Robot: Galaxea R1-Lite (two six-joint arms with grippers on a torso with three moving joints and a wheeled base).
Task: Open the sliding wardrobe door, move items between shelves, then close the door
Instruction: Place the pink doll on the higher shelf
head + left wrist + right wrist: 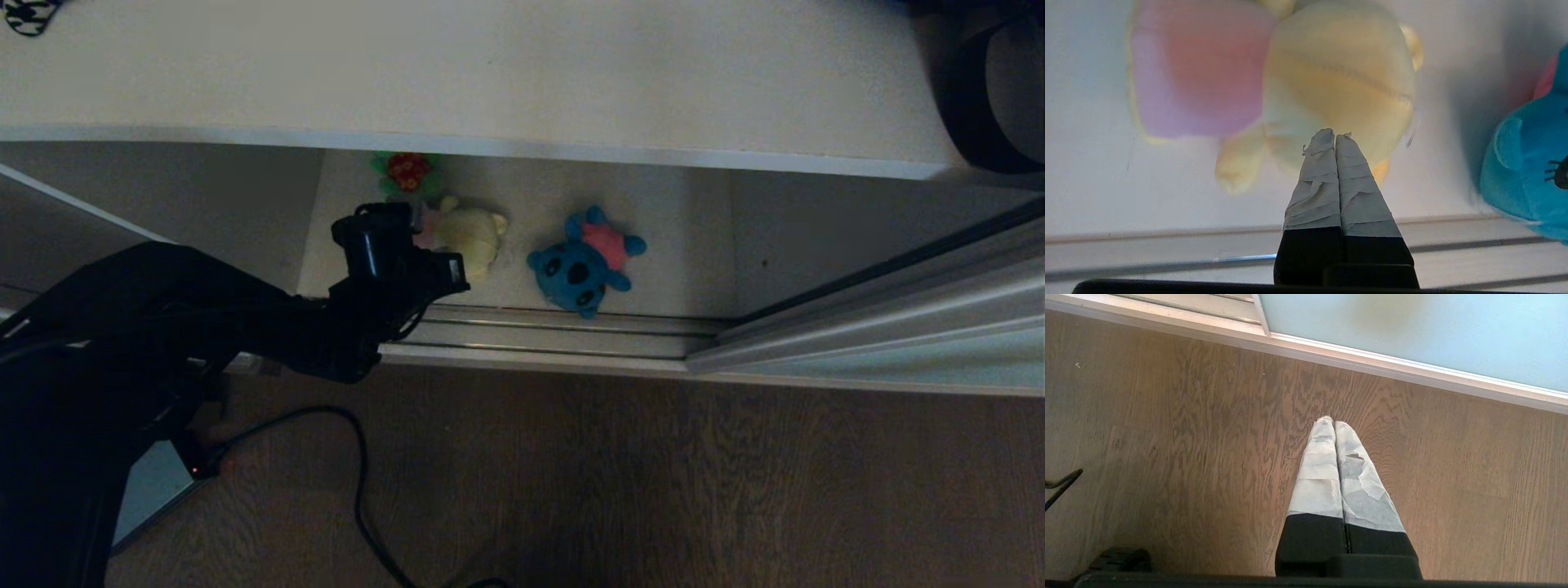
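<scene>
lower shelf (694,245) — holds yellow plush (469,237), blue plush (584,261) to its right, red-green toy (406,173) behind | left gripper (1334,136) pressed closed, empty, near the yellow plush | sliding wardrobe door (898,359) — open, at right | right gripper (1333,422) closed over floor (1167,457)

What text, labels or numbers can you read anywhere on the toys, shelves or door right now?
None: no readable text in any view.
Yellow plush toy: no visible tag or lettering.
Blue plush toy: only face markings, no words.
Sliding wardrobe door: plain frosted glass.
Upper shelf: bare.
</scene>
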